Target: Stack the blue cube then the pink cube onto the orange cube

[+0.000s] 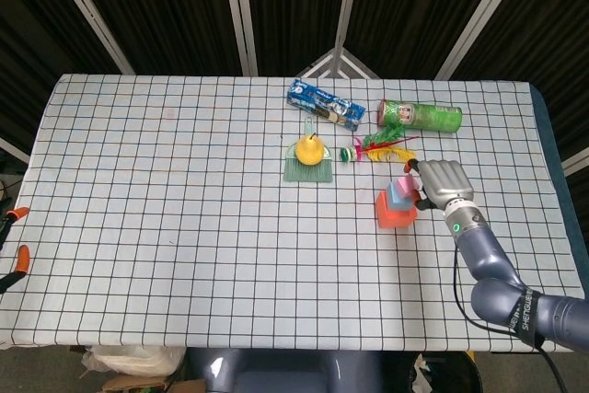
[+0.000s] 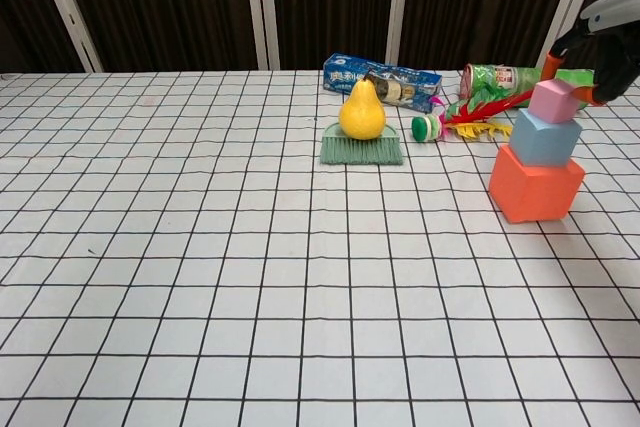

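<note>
Orange, blue and pink now stand as one tower near the right edge of the counter, roughly midway along it: the orange cube [image 2: 536, 184] sits on the checked cloth, the blue cube [image 2: 545, 137] on top of it, and the pink cube [image 2: 555, 100] on top of that. Both stacking steps look done; what seems left, as a judgement, is only for the hand to let go cleanly and clear the tower without knocking it.

The cubes shrink upward, the orange one biggest and the pink one smallest. Each is turned a little against the one below, and the pink cube sits toward the right side of the blue one, so the tower looks slightly uneven, though upright.

The right hand [image 1: 440, 182] is right beside the top of the stack, its orange-tipped fingers [image 2: 550, 61] curled close around the pink cube. Whether they pinch it or merely touch it cannot be told from either view. The left hand shows only at the left edge of the head view.

Toward the far edge lie a feathered toy [image 2: 470, 117] and a green can [image 2: 515, 79] on its side.
</note>
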